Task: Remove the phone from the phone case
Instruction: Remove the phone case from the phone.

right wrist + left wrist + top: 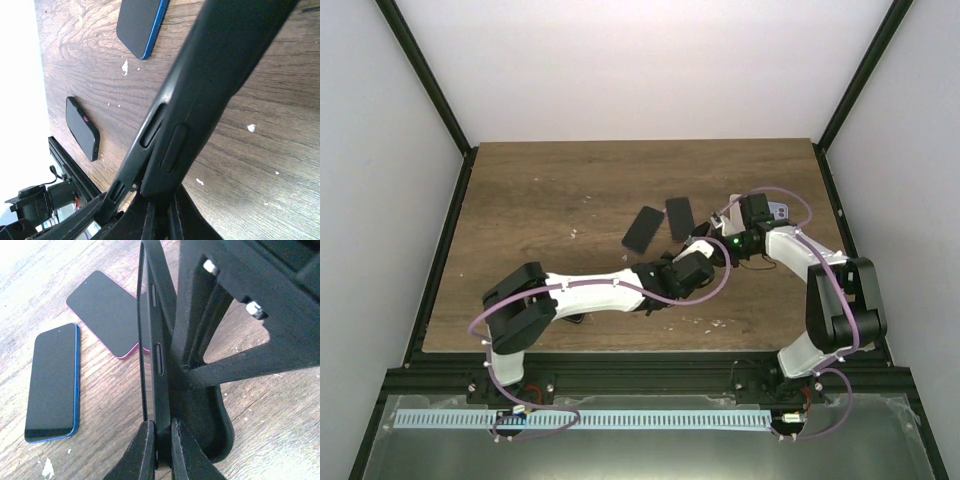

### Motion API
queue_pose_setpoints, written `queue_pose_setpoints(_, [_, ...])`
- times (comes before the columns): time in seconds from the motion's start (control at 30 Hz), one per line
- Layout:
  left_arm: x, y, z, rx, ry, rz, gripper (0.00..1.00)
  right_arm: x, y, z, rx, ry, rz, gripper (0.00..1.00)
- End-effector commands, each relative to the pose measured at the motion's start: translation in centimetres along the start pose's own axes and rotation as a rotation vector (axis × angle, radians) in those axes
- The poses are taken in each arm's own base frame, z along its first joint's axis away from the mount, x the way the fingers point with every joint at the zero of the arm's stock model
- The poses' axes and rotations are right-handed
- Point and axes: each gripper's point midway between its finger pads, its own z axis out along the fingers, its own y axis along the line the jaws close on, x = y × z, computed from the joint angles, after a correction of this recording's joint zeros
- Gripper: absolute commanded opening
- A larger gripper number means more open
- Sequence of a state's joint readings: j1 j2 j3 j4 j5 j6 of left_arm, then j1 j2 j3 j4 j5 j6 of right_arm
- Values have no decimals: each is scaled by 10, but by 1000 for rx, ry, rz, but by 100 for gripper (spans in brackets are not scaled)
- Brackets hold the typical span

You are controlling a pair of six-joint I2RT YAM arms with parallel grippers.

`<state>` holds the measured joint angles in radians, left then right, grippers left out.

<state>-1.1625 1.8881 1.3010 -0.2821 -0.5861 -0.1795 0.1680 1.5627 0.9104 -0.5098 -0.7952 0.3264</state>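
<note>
I am a pair of arms reaching in from the near edge of a brown wood-grain counter, and both meet over its middle. Between them I hold a black, rubbery phone case standing on edge, lifted clear of the counter. My left jaws are pressed together on one end of the case, pinching its thin rim between the two pads. My right jaws are clamped on the other end, seen from the right wrist as a long dark bar with two slim side-button slots crossing the view. From these edge-on views I cannot tell whether a phone sits inside the case. Two bare phones lie flat on the counter just beyond my left jaws, screens dark. One is a black phone with a blue rim. The other is a black phone with a magenta rim, lying just beside the first at a slight angle. Nearer my bases lies a small dark slab with rounded corners and a pink mark. Small white crumbs are scattered on the wood.
</note>
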Motion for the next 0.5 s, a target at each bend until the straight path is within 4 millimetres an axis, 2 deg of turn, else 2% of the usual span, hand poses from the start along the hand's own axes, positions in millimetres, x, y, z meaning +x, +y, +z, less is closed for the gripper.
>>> queue_pose_setpoints(0.0, [-30,37,-19,-9,-76,-174,0,-19,-6,-14,111,-85,-111,1])
queue_pose_setpoints(0.3, [-42,74,-34,109,-123,-408,0,-42,-24,-37,310,-210,-178,1])
queue_pose_setpoints(0.47, [-51,93,-43,138,-158,-453,0,-50,-21,-41,325,-227,-183,1])
